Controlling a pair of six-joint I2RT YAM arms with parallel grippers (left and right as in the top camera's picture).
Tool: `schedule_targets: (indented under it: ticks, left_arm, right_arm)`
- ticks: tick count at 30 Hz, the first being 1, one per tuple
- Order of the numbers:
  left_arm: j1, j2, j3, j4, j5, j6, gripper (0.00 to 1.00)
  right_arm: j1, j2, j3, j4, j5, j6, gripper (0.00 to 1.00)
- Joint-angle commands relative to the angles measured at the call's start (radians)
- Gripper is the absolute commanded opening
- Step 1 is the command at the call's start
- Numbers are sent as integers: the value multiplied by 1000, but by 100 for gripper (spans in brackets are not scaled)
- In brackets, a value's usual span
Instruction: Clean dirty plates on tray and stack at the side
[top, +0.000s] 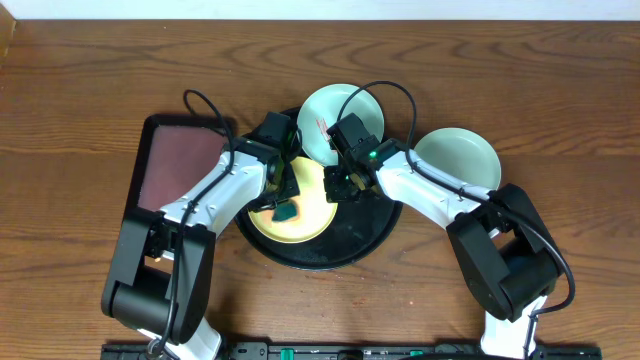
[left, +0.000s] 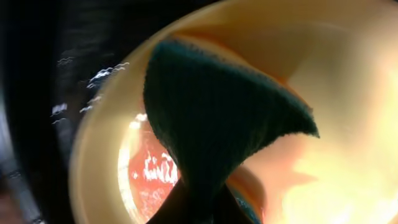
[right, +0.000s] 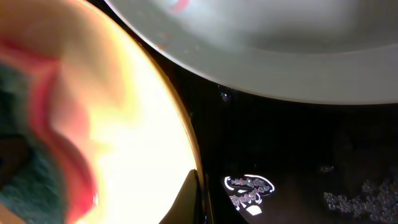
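Note:
The pale yellow plate (top: 302, 228) lies on the left of the round black tray (top: 365, 235). My left gripper (top: 286, 202) is shut on a dark teal cloth (top: 289, 212) and presses it onto the yellow plate (left: 348, 124), beside a red smear (left: 149, 180). The cloth (left: 211, 118) covers the middle of the left wrist view. My right gripper (top: 339, 190) is shut on the yellow plate's right rim (right: 177, 143). One aqua plate (top: 335, 110) with a red smear sits at the tray's back edge and shows in the right wrist view (right: 280, 56). A second aqua plate (top: 460, 160) stands on the table right of the tray.
A rectangular black-rimmed tray (top: 180, 165) with a reddish-brown inside lies left of the round tray, under the left arm. Wet specks glint on the black tray's floor (right: 298, 149). Brown wooden tabletop (top: 90, 90) surrounds everything.

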Motion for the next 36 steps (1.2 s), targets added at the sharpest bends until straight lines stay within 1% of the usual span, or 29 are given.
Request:
schedule_targets:
  ticks: [1, 7, 10, 19, 22, 25, 29, 31, 32, 33, 34, 35, 36]
  left_arm:
    - [16, 13, -15, -88, -196, -74, 7]
    - [16, 2, -8, -175, -177, -72, 8]
    - [16, -21, 29, -203, -159, -22, 7]
    - [29, -144, 185, -203, -159, 93, 8]
    - [62, -208, 220, -203, -160, 124, 7]
    - [111, -258, 221, -208, -175, 127, 7]
    - [200, -272, 219, -228, -179, 145, 7]
    - [269, -257, 197, -236, -178, 145, 8]
    - [285, -252, 191, -237, -178, 145, 8]
    - [299, -246, 187, -237, -178, 145, 8]
    - [309, -240, 186, -238, -178, 145, 7]
    - [317, -235, 186, -241, -178, 145, 7]
    - [324, -230, 186, -241, -178, 145, 7]
  right_arm:
    - [-4, 27, 9, -6, 46, 14, 1]
    - [-4, 27, 9, -6, 47, 14, 1]
    - [-4, 27, 9, -6, 46, 14, 1]
    - [-4, 27, 9, -6, 43, 2, 1]
    - [-4, 27, 9, -6, 42, -1, 1]
    - [-4, 27, 9, -5, 43, -1, 2]
    - [-3, 29, 9, 3, 44, -1, 11]
    - [1, 51, 8, 37, 44, -5, 21]
    - [4, 59, 8, 45, 43, -5, 20]
    - [8, 68, 8, 53, 43, -5, 17]
    - [12, 70, 8, 58, 43, -5, 7]
    - [14, 71, 8, 58, 43, -11, 1]
    - [17, 71, 9, 61, 42, -23, 1]
